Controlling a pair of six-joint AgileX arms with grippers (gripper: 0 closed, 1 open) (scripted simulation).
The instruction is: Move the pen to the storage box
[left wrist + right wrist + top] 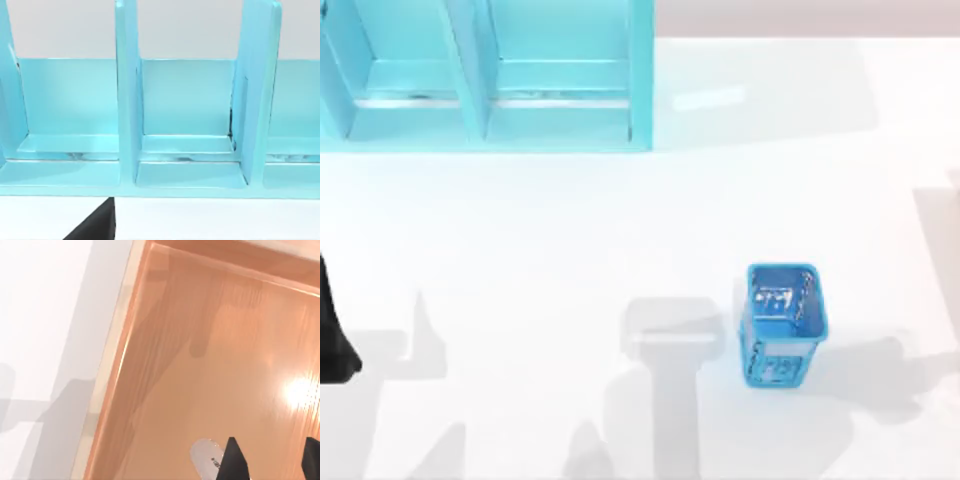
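At the far left of the table, the left arm (pixel 335 340) sits parked. A dark bit of the left gripper (pixel 97 226) pokes in at the edge of its own camera view. I cannot tell whether that grip is released or clenched. That camera looks straight at a light blue shelf (pixel 127 100) with tall walls between its slots. From above, the shelf stands at the back left of the white table (pixel 570 220).

Toward the right of the table is a blue mesh cup (pixel 783 320). I cannot make out what is inside it.

The right gripper (pixel 271 456) hangs over the storage box (pixel 210 355), an orange-brown wooden tray with a raised rim. Its two dark fingers (pixel 233 460) are spread wide apart, with bare wood between them, so the grip is released and holds nothing. The pen (pixel 206 460) is inside the box, just beside one finger. I see its rounded silver-grey end with some dark print. The rest is cut off or hidden behind that finger, and so is the black cap. It looks to me like it is lying on the box floor, but I cannot be sure.

I think the drop-off step is about done. The next move calls for lifting the right gripper straight up, so a finger does not bump the pen.
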